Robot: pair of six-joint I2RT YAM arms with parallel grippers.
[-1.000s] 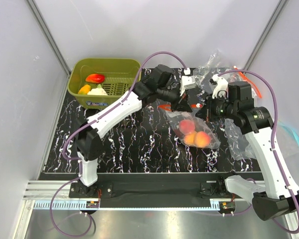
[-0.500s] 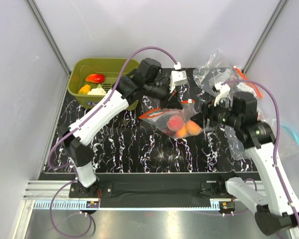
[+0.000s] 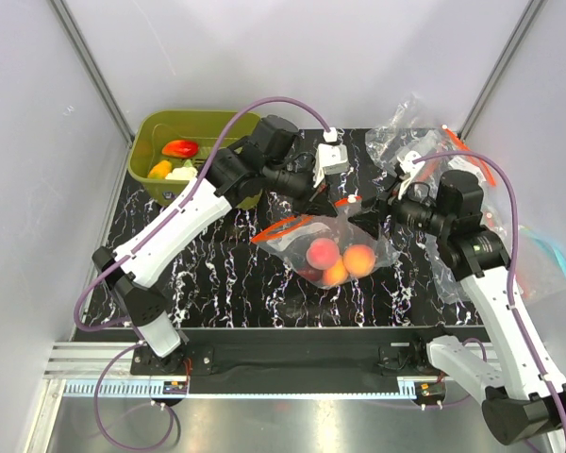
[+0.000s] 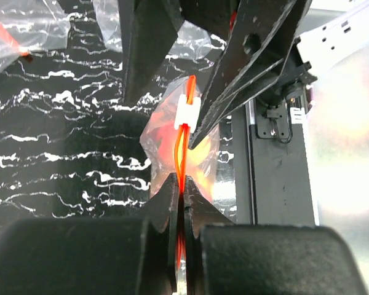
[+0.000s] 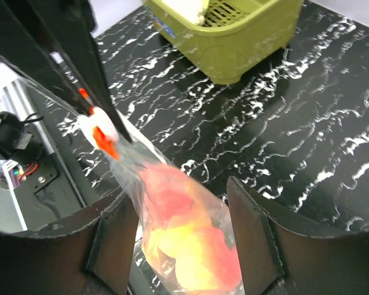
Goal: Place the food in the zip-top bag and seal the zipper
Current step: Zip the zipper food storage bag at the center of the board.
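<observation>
The zip-top bag (image 3: 332, 247) sits over the middle of the black marbled table (image 3: 217, 274), between the two arms. Three peach-like fruits (image 3: 338, 261) are bunched together inside it, at its near end. The bag does not rest fully on the table.

The zipper (image 4: 182, 153) runs along the far side of the bag, from its loose left end towards the grippers on the right. The left gripper (image 4: 179, 206) is clamped on this red-orange strip, its two fingers pressed together with the strip between them. Just beyond that grip, the white slider (image 4: 187, 112) sits on the strip.

The right gripper (image 5: 178, 196) comes in from the right with its fingers spread wide. In the left wrist view they stand on either side of the slider, with one tip just beside it. In the right wrist view the fruit-filled part of the bag lies in the gap between them, unclamped.

A green basket (image 3: 160, 127) stands at the far left with a red pepper (image 3: 180, 148) in it. More clear bags (image 3: 410, 137) lie crumpled at the far right.
</observation>
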